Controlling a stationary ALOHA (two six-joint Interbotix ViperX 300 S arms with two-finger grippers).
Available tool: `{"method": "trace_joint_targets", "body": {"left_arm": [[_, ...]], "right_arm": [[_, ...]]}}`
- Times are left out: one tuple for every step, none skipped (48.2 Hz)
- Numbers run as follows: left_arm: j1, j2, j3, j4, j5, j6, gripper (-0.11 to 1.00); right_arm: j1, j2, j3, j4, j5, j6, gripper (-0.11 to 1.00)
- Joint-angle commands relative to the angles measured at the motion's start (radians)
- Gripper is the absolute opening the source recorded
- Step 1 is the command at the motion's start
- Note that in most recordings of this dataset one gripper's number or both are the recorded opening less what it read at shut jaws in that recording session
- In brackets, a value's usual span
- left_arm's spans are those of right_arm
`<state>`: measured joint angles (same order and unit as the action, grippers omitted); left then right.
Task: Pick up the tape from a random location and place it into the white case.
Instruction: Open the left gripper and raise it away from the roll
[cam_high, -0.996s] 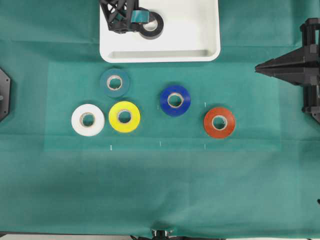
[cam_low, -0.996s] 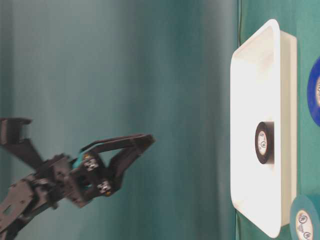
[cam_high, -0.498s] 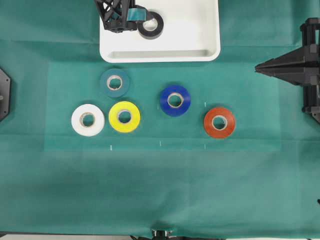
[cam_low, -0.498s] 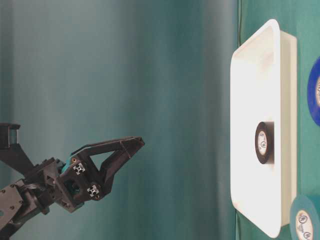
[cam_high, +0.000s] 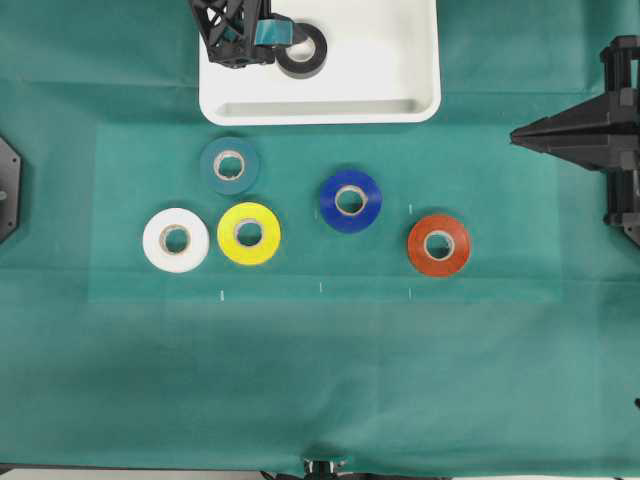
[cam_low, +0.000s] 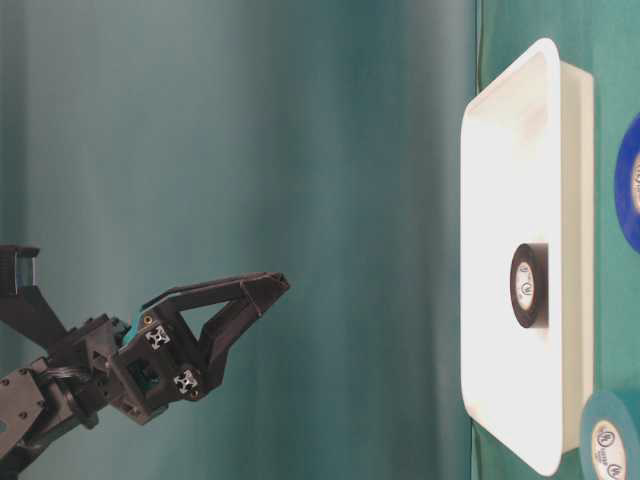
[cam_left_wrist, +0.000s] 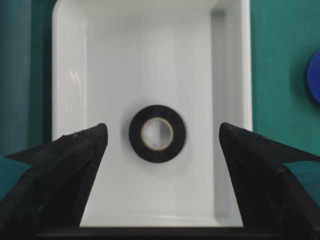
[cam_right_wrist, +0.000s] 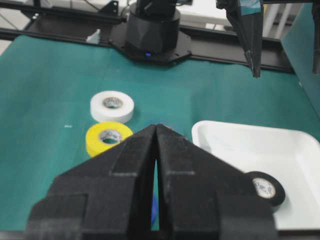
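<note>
The tape (cam_high: 302, 50), a black roll with a pale core, lies flat in the white case (cam_high: 320, 112) near its middle. It also shows in the table-level view as the tape (cam_low: 528, 286) on the case's floor (cam_low: 520, 120). My left gripper (cam_low: 265, 290) hangs open well above the case, holding nothing. In the left wrist view the tape (cam_left_wrist: 157, 133) shows far below between the spread fingers (cam_left_wrist: 85, 150). My right gripper (cam_high: 520, 135) rests at the right edge, shut and empty, tips together (cam_right_wrist: 156, 126).
Five other rolls lie on the green cloth in front of the case: dark teal (cam_high: 230, 165), white (cam_high: 175, 240), yellow (cam_high: 249, 233), blue (cam_high: 350, 201) and red (cam_high: 438, 245). The left arm's base (cam_right_wrist: 152, 30) stands beyond the white roll in the right wrist view.
The open left gripper rose a little farther from the case in the first half second, then held still. The tape stayed in the case. The right arm has not moved.
</note>
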<state>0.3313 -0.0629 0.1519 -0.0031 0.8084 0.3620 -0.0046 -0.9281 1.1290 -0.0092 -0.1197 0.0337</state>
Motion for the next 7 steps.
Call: {"method": "trace_joint_targets", "body": {"left_arm": [[-0.003,-0.031,-0.009,0.000,-0.003,-0.002,0.91],[-0.003,-0.031,-0.009,0.000,-0.003,-0.002,0.91],[-0.003,-0.031,-0.009,0.000,-0.003,-0.002,0.91],[-0.003,-0.031,-0.009,0.000,-0.003,-0.002,0.91],[-0.003,-0.031,-0.009,0.000,-0.003,-0.002,0.91],[-0.002,-0.031,-0.009,0.000,-0.003,-0.002,0.91],[-0.003,-0.031,-0.009,0.000,-0.003,-0.002,0.91]], "right_arm": [[-0.002,0.003,-0.031,0.000,-0.003,0.000,0.00],[0.000,0.003,-0.031,0.000,-0.003,0.000,0.00],[0.000,0.003,-0.031,0.000,-0.003,0.000,0.00],[0.000,0.003,-0.031,0.000,-0.003,0.000,0.00],[0.000,0.003,-0.031,0.000,-0.003,0.000,0.00],[-0.002,0.003,-0.031,0.000,-0.003,0.000,0.00],[-0.002,0.003,-0.031,0.000,-0.003,0.000,0.00]]}}
